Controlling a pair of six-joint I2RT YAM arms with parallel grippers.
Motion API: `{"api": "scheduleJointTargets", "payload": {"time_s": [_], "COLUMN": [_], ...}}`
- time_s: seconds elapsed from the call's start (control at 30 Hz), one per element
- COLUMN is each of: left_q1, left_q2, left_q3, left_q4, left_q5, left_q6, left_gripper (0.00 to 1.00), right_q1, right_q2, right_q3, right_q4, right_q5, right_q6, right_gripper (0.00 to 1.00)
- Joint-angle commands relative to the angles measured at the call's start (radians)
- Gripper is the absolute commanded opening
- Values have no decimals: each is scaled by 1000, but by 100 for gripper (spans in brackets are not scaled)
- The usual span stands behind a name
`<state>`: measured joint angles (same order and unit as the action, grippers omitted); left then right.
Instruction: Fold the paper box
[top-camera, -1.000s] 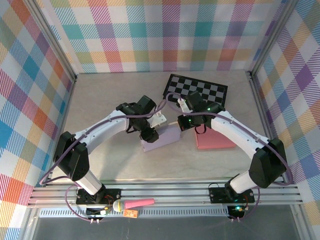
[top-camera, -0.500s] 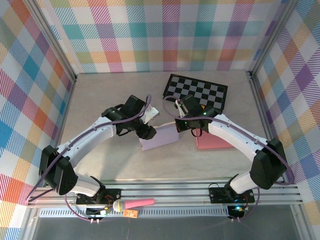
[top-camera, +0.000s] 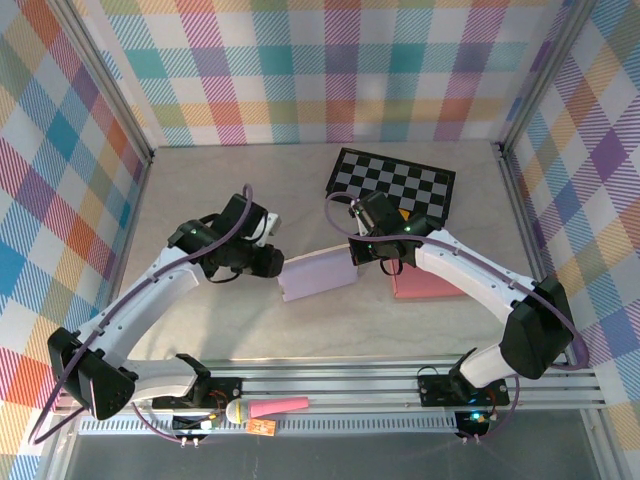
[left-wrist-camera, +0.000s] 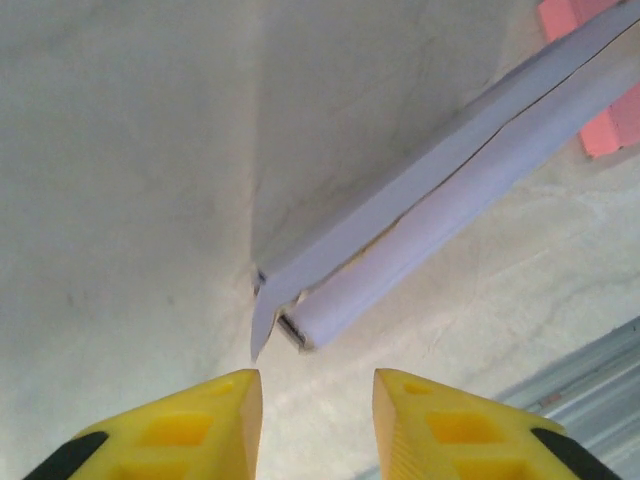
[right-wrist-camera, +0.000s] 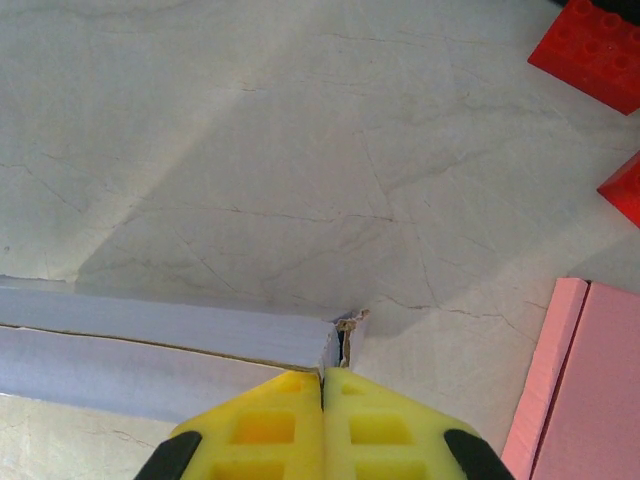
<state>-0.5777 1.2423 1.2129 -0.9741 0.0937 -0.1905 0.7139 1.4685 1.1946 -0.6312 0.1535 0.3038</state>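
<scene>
Top view: the lavender paper box (top-camera: 318, 275) lies at the middle of the desk (top-camera: 200, 330), between the two tools. A checkered board (top-camera: 392, 182) lies behind it, and a pink pad (top-camera: 432, 284) lies just to its right, partly under the right arm. The left tool (top-camera: 274, 263) is just beside the box's left end, and the right tool (top-camera: 355, 254) is at its far right corner. Bare desk lies open to the left and on the near side, with plaid walls (top-camera: 80, 180) closing in three sides.

Left wrist view: the yellow fingers (left-wrist-camera: 215, 425) stand apart with nothing between them. The box's torn-looking end is just ahead of them and not touching. A metal rail (left-wrist-camera: 590, 370) crosses the lower right corner.

Right wrist view: the fingers are pressed together, their tips right at the box's corner. Whether any paper is pinched between them cannot be told. The pink pad lies close on the right, and red blocks (right-wrist-camera: 598, 48) sit farther off beyond it.
</scene>
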Motion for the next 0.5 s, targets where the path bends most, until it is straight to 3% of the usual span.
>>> {"api": "scheduleJointTargets", "payload": {"time_s": [0.0, 0.37, 0.47], "left_q1": [20, 36, 37], "left_q2": [6, 101, 121], "left_q3": [17, 81, 87], "left_q4": [-136, -105, -90], "left_q5": [14, 14, 10], "left_q6": [-99, -78, -78], "left_gripper": [31, 30, 25], "right_q1": [12, 13, 13], "right_q2": [0, -14, -19], "right_q3": [0, -15, -18], "right_q4": [-62, -66, -67], "right_q5": [0, -3, -2], "right_q6": [18, 24, 26], "right_gripper": [0, 0, 0]}}
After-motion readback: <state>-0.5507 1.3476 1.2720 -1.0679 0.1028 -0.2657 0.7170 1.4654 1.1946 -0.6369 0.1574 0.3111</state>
